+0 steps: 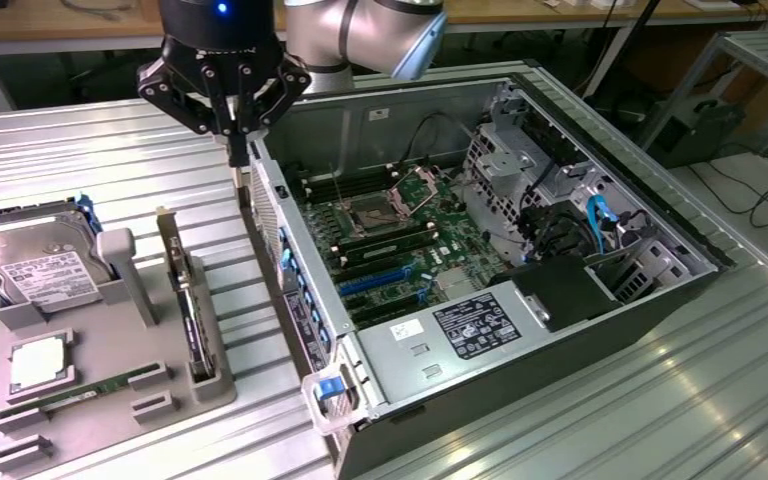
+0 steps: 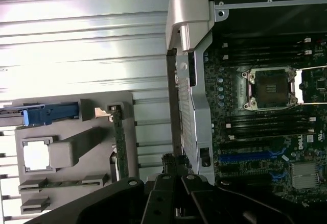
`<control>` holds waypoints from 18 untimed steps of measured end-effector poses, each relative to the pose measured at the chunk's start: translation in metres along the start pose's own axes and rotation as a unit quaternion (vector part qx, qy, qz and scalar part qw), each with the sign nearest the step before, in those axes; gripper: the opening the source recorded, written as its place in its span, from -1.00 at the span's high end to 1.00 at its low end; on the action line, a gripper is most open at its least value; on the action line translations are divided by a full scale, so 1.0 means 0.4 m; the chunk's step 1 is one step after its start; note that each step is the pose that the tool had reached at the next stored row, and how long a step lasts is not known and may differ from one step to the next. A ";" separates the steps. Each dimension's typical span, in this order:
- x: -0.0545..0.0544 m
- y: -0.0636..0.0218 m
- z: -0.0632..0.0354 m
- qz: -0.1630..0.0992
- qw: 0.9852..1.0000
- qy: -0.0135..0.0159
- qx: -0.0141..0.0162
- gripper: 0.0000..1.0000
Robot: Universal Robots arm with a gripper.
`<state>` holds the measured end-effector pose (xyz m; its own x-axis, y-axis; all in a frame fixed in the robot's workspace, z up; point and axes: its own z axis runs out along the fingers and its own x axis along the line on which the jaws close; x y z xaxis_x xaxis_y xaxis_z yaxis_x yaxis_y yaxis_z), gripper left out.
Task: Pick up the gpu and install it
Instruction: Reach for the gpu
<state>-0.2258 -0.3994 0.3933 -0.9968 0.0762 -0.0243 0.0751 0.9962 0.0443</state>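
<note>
- Nearest the exterior camera, a grey holder (image 1: 117,342) sits on the ribbed metal surface (image 1: 704,400), carrying a green memory stick (image 1: 84,388) and a silver hard drive (image 1: 40,272).
- On the holder's side toward the computer, the gpu (image 1: 187,300) stands on edge in its slot, bracket end farthest from the camera, untouched.
- Just beside the holder, toward the exterior view's right, lies the open computer case (image 1: 544,400), its motherboard (image 1: 398,240) exposed.
- Farther back, the robot's black hand (image 1: 235,160) hangs above the far end of the case's left wall, fingers pressed together, gripping nothing, well apart from the gpu.
</note>
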 end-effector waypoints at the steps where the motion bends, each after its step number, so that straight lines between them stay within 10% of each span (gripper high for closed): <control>1: 0.003 0.000 0.000 0.000 1.000 0.000 0.000 0.79; 18: 0.055 -0.008 -0.001 0.000 1.000 0.000 0.000 0.79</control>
<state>-0.2481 -0.4008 0.3929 -0.9968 0.0762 -0.0244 0.0750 0.9962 0.0444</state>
